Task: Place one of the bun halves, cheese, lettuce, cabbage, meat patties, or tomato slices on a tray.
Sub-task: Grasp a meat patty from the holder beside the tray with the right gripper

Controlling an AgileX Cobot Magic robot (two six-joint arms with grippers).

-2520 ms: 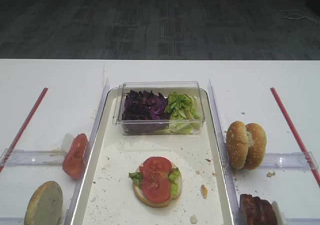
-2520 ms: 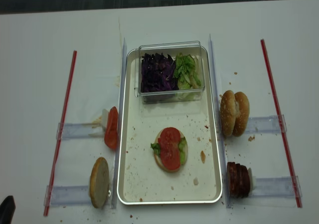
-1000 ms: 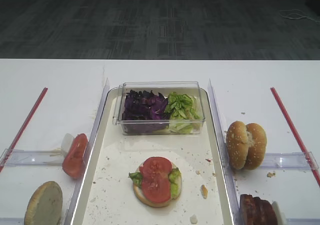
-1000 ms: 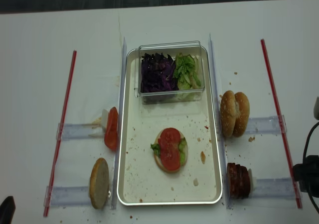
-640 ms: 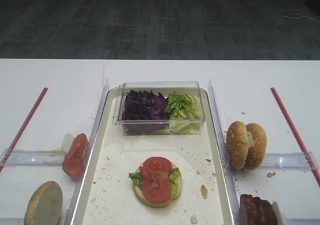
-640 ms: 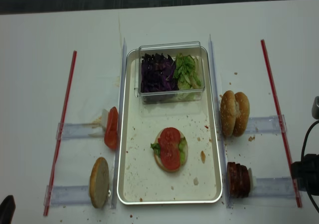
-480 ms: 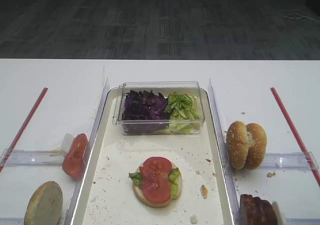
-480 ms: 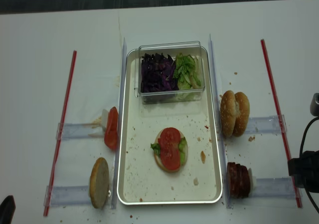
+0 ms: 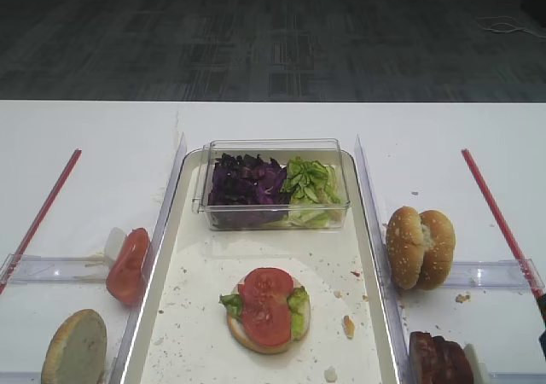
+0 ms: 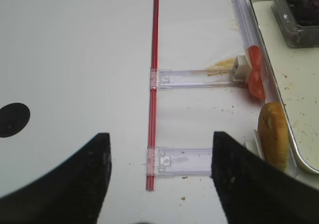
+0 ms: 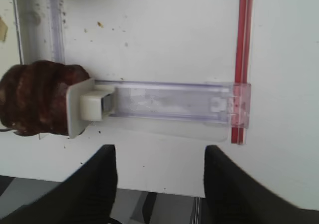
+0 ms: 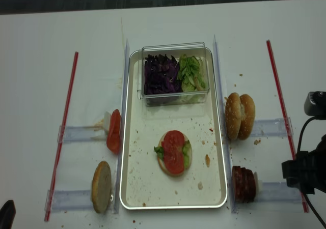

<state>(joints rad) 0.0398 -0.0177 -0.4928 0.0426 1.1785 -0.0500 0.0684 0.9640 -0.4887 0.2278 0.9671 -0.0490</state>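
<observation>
Right pincer point(image 11: 158, 176): from my wrist feed I see both fingers spread apart with nothing between them, hanging over the counter point(image 12: 41, 35) edge just short of a clear plastic holder point(image 11: 169, 104).
Right arm point(image 12: 308, 170): in the overhead view it sits at the right edge, just right of the meat patties point(image 12: 244, 184), not touching them.
Meat patties: stacked on edge in that holder, dark reddish-brown, right beside the tray point(image 12: 135, 188) outside its right rim.
Left pincer point(image 10: 158, 184): fingers wide, empty, over the counter left of the tray; in the overhead view only a dark tip shows at the bottom left corner.
Tray: holds a bun base point(image 12: 173, 160) with lettuce point(image 12: 159, 151) peeking out at the sides and tomato slices point(image 12: 173, 151) on top.
Clear box point(image 12: 175, 74): at the tray's far end, purple cabbage point(image 12: 160, 74) on the left, more lettuce on the right.
Bun halves point(image 12: 240, 115): two standing on edge right of the tray; another point(image 12: 101, 186) stands on edge left of it.
Spare tomato point(image 12: 114, 131): upright left of the tray; I think it is one slice, but the view is too soft to count.
</observation>
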